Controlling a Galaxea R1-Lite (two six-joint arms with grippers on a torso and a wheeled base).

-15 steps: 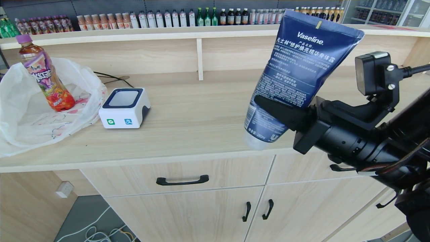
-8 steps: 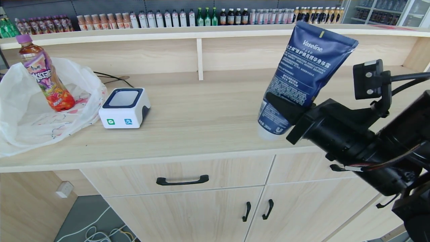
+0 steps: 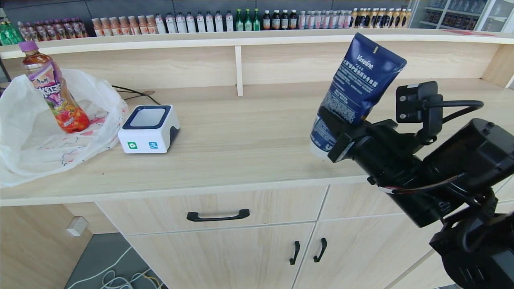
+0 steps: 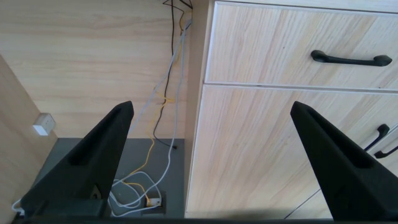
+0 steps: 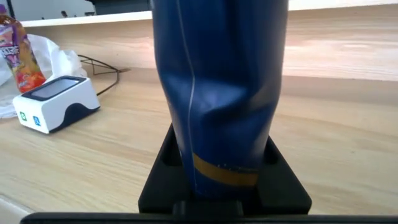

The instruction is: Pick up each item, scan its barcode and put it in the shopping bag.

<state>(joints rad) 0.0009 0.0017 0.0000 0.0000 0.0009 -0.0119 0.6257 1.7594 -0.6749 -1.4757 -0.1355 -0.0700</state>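
Blue lotion tube point(image 3: 358, 86) clamped upright in right end effector point(image 3: 335, 134), above counter point(image 3: 241, 132)

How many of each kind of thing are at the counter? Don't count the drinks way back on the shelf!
Drink bottle: 1
Shopping bag: 1
Scanner: 1
Blue tube, held in the right hand: 1
Total: 4

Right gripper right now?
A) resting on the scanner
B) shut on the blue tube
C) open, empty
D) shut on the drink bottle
B: the right gripper is clamped around the lower part of the blue tube, while the drink bottle sits in the shopping bag and the scanner stands apart on the counter.
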